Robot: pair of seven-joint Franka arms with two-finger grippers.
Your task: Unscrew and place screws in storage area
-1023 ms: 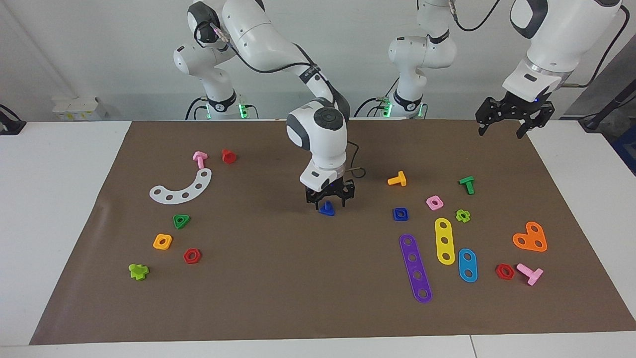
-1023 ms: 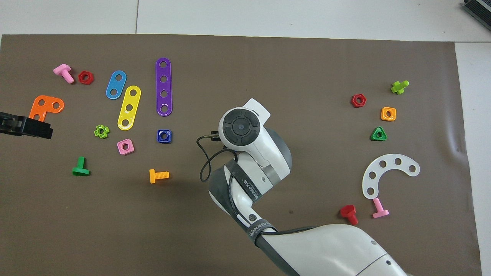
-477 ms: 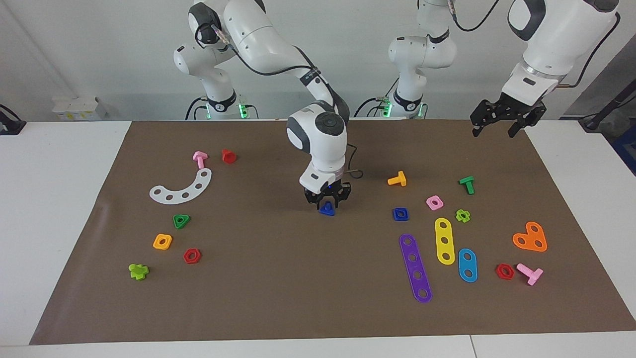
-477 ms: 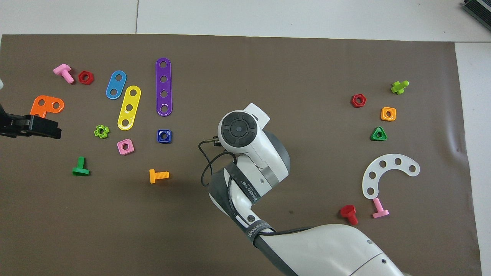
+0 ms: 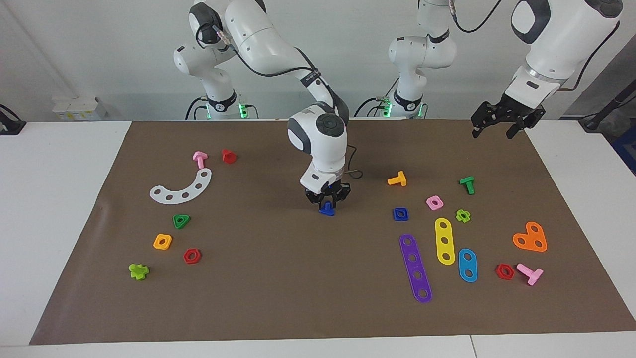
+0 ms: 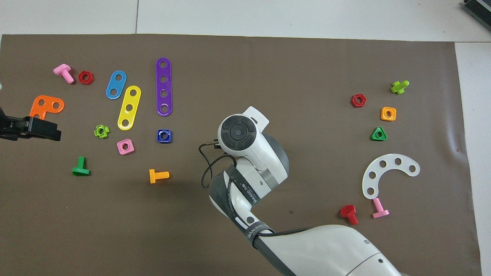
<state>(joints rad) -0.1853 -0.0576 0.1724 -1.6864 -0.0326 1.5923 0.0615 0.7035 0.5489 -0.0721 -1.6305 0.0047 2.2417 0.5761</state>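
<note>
The dark-blue bolt [image 5: 327, 210] stands head-down on the brown mat [image 5: 278, 278] near the table's middle. My right gripper [image 5: 328, 203] points straight down over it, and its fingers are closed in on the stem just above the mat. In the overhead view the right arm's wrist [image 6: 238, 132] hides both the bolt and the gripper. My left gripper [image 5: 501, 127] hangs open and empty in the air over the mat's corner at the left arm's end. It also shows in the overhead view [image 6: 32, 128].
A dark-blue square nut [image 5: 400, 214], orange bolt [image 5: 397, 179], pink nut [image 5: 434, 202], green bolt [image 5: 467, 184] and coloured strips [image 5: 415, 268] lie toward the left arm's end. A white curved strip [image 5: 183, 188], pink bolt [image 5: 199, 159], red bolt [image 5: 228, 156] and nuts lie toward the right arm's end.
My right gripper's fingers have drawn in around the blue bolt. My left gripper has drifted slightly toward the table's middle.
</note>
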